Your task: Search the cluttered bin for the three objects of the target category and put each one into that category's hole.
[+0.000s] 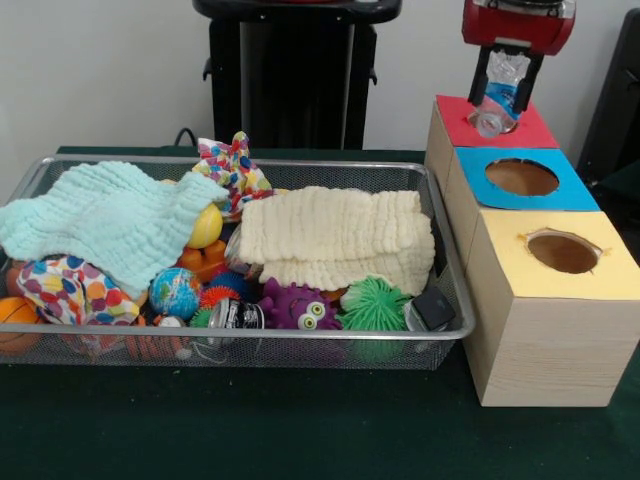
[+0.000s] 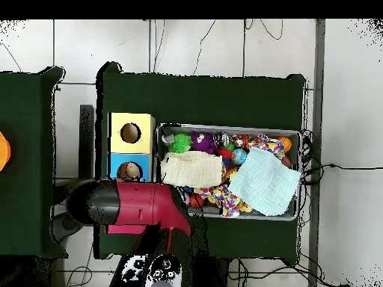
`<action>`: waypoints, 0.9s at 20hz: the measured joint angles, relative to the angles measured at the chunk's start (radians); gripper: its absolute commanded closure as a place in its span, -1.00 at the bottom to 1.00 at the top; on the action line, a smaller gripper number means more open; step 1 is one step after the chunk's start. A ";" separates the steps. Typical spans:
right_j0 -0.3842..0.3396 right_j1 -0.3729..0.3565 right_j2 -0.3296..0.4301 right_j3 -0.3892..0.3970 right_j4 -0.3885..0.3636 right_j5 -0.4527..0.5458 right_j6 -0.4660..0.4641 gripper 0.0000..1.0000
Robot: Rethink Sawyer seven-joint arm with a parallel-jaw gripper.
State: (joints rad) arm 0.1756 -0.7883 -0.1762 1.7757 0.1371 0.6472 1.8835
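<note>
My gripper (image 1: pixel 506 82) hangs over the red-topped box (image 1: pixel 530 130) at the far right and is shut on a crumpled clear plastic bottle (image 1: pixel 500 92) with a blue label. The bottle points neck down, and its lower end sits at the box's top, hiding the hole there. Beside it stand a blue-topped box with a round hole (image 1: pixel 522 177) and a yellow-topped box with a hole (image 1: pixel 563 252). In the overhead view the red arm (image 2: pixel 138 203) covers the gripper and the red box; the blue box (image 2: pixel 117 161) and yellow box (image 2: pixel 116 123) show.
The wire bin (image 1: pixel 250 338) holds a mint cloth (image 1: pixel 100 215), a cream cloth (image 1: pixel 340 240), a purple monster toy (image 1: pixel 298 305), a green spiky ball (image 1: pixel 375 305), a globe ball (image 1: pixel 175 292) and several other toys. The bin (image 2: pixel 158 149) sits right next to the boxes.
</note>
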 measured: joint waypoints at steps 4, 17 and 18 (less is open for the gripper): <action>0.004 0.030 0.000 0.003 0.005 -0.048 0.012 1.00; 0.025 0.071 -0.003 0.032 0.041 -0.168 0.036 1.00; 0.030 0.071 -0.004 0.034 0.044 -0.173 0.036 1.00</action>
State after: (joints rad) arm 0.2053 -0.7177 -0.1807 1.8097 0.1807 0.4740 1.9192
